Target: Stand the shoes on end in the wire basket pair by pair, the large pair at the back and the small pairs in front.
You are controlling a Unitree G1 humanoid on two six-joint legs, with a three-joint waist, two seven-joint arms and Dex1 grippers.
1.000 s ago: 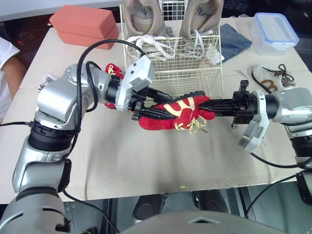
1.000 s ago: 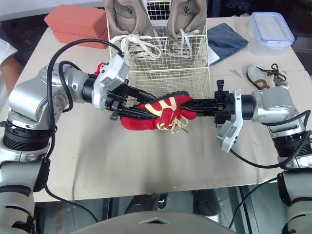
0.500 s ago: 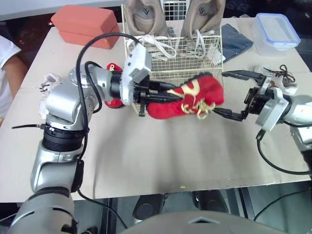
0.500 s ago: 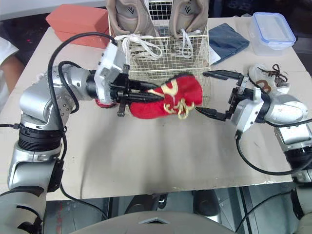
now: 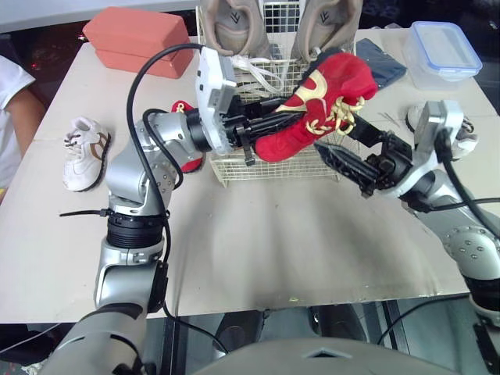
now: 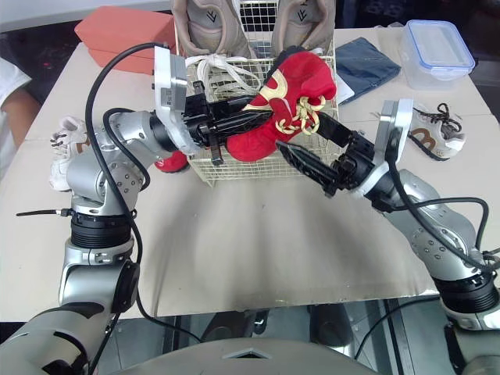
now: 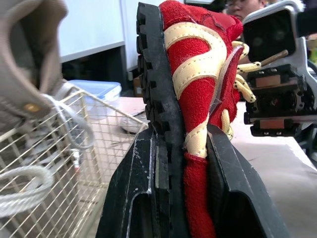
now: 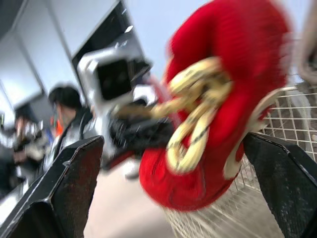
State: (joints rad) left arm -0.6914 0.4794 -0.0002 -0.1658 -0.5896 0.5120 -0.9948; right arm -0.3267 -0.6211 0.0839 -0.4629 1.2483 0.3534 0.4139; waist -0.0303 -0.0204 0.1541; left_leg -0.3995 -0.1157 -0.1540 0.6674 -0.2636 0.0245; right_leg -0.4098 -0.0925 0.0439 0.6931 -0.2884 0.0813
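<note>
Over the wire basket [image 5: 275,161], higher than before: red shoe [image 5: 312,119] clamped in left claw [image 5: 281,123]; right claw [image 5: 334,137] apart.

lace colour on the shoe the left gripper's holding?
Cream laces, on a red shoe with cream stripes. The left wrist view shows it best.

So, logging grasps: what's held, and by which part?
Left gripper clamps the red shoe across sole and upper, opposite its laces; right gripper holds nothing.
</note>
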